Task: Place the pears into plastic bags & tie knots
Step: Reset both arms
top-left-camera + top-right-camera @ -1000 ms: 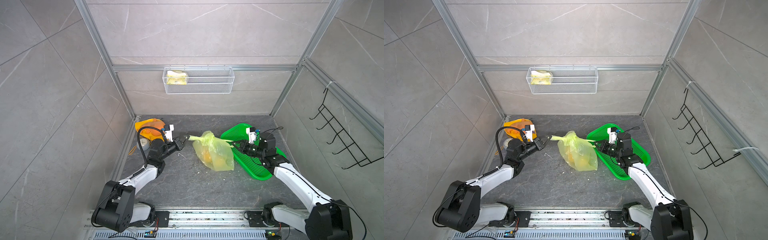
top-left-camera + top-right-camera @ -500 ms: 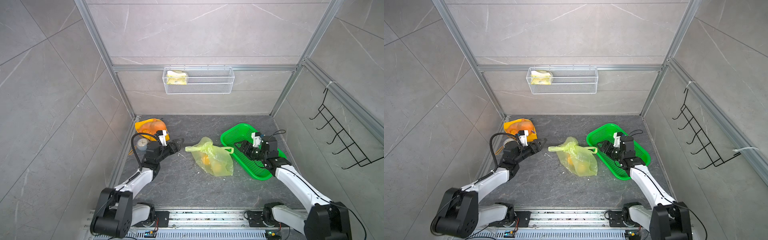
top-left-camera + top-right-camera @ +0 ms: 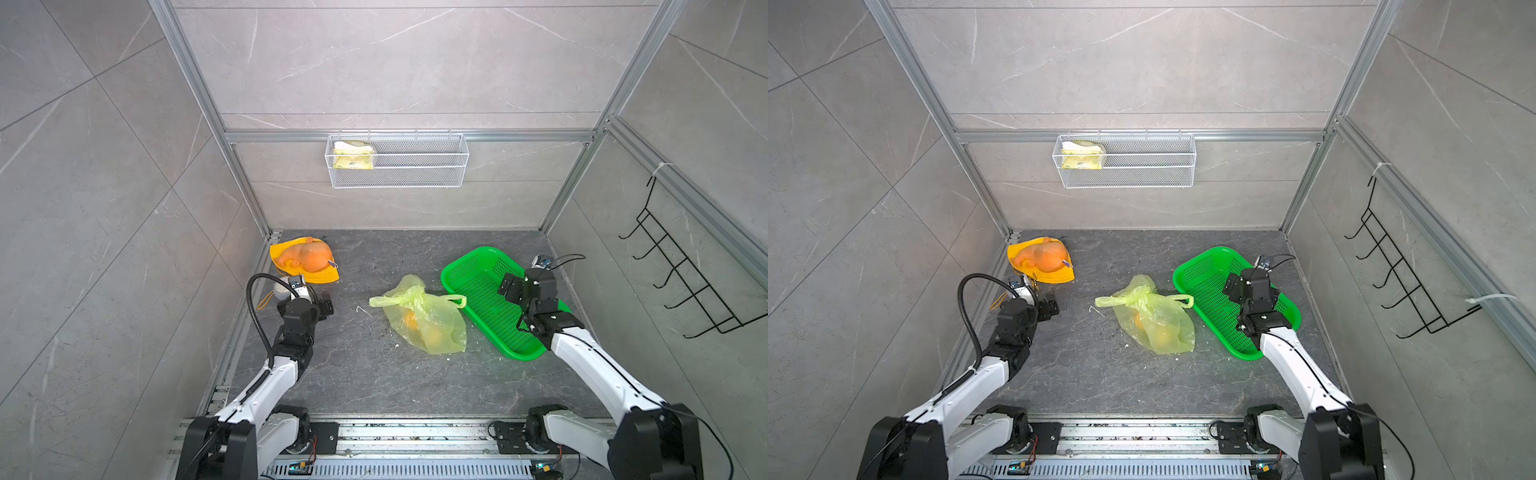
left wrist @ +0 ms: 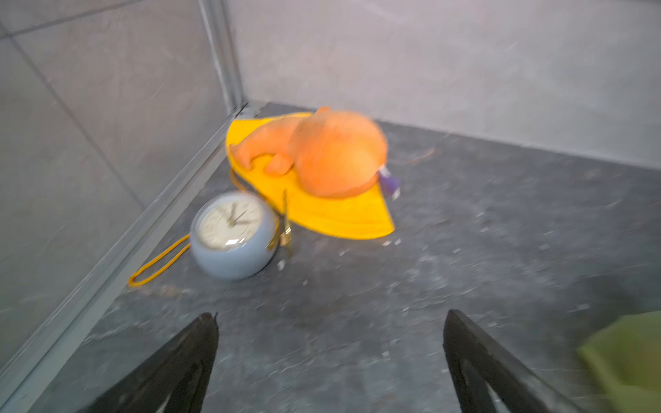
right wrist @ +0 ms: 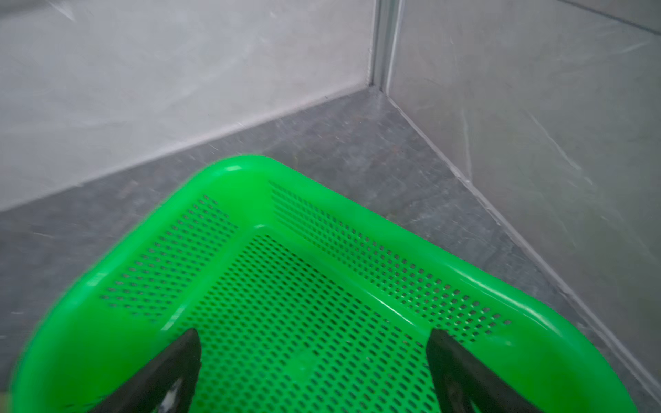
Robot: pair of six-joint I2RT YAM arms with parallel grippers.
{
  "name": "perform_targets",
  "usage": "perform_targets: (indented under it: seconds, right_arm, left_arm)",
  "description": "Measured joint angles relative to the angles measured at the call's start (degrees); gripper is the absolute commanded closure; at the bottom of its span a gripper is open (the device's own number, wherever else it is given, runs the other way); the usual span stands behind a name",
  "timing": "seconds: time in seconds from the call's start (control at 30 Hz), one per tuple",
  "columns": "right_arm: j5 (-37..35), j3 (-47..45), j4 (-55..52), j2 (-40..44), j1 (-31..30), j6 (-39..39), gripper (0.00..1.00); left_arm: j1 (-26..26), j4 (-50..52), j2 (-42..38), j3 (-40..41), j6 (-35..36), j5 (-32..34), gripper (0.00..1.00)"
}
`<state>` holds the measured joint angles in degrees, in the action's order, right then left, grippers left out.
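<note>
Flanking the bag [image 3: 432,328], both jaws wide, basket [image 3: 467,270] under right, clock [image 4: 229,232] near left.

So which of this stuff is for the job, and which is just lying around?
For the job: yellow-green bag, pears inside it, knot in its handles.
Just lying about: green basket, clock, orange soft toy, yellow hat, wire shelf with a packet, wall hooks.
</note>
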<state>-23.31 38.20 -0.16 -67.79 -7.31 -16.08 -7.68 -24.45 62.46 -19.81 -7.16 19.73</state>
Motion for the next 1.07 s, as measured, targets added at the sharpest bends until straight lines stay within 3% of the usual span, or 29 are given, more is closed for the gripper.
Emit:
perform_targets:
  seconds: [0.23, 0.37, 0.47, 0.67, 1.07]
  right_arm:
    - [-1.88, -11.02, 21.97, -10.49, 0.24, 6.25, 0.00]
    - [2.40, -16.68, 34.73, -14.75, 0.28, 9.40, 0.00]
    - [6.84, -19.02, 44.26, -18.12, 0.26, 11.82, 0.00]
    - [11.26, -18.80, 48.85, -19.28, 0.26, 13.75, 0.00]
    - [12.24, -18.78, 50.40, -19.28, 0.26, 14.62, 0.00]
  left_arm:
    - [5.05, -14.56, 15.02, 2.99, 4.72, -1.95, 0.00]
    - [7.23, -22.03, 22.29, 3.13, 5.09, -5.55, 0.00]
    - [9.51, -22.32, 23.65, 2.71, 5.20, -10.23, 0.00]
    - [11.52, -22.05, 23.89, -0.31, 5.18, -15.02, 0.00]
    - [11.52, -21.88, 23.89, -0.37, 5.18, -16.85, 0.00]
